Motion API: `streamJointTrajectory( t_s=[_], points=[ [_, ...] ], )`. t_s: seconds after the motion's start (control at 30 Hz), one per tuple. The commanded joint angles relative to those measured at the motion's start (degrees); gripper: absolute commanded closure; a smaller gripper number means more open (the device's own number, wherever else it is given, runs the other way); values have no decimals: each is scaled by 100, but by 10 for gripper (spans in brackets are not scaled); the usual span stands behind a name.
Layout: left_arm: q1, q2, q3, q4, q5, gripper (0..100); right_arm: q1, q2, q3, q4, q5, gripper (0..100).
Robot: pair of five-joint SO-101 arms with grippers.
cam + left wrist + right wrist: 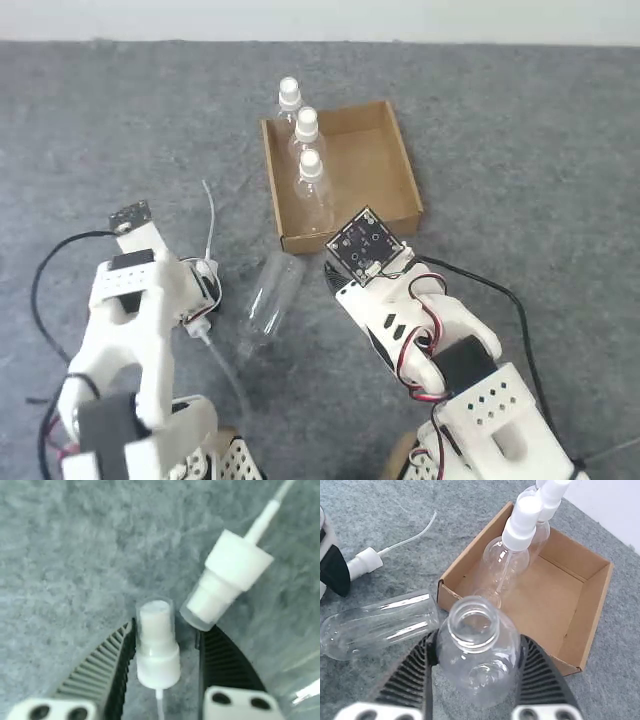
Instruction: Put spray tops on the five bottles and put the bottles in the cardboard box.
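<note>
From above, we see the cardboard box [365,170] at the far middle of the grey tabletop [520,130], with three capped bottles [312,195] standing in a row along one of its walls. Just in front of the box, a bare bottle [270,295] lies on its side between the two arms. The left arm [130,320] ends beside two spray tops [205,268], whose thin tubes trail over the tabletop. The right arm [420,330] ends at the box's near corner.

In the left wrist view, the left gripper [166,627] has a near spray top [157,645] between its jaws. One jaw lies against it and a sliver of tabletop shows before the other, so it is not gripped yet. A second spray top [230,575] lies tilted just beside it, its tube pointing away.

In the right wrist view, the right gripper [477,641] has its jaws clenched on an open bottle [475,665], which has no top on its neck. It is held just outside the box's near corner.
</note>
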Motion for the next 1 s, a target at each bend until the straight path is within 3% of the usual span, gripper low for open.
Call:
streamJointTrajectory(
  t_s=[0.0, 0.17, 0.37, 0.97],
  points=[
    [-9, 255, -453, -237, 193, 815, 57, -180, -70, -127, -44, 961],
    [-9, 264, -488, -246, 193, 828, 57, -180, -70, -127, -44, 961],
    [9, 246, -497, -246, 185, 994, 57, -180, -70, -127, -44, 961],
    [-26, -193, -848, 334, 176, 989, 48, -180, -62, -127, -44, 961]
  ],
)
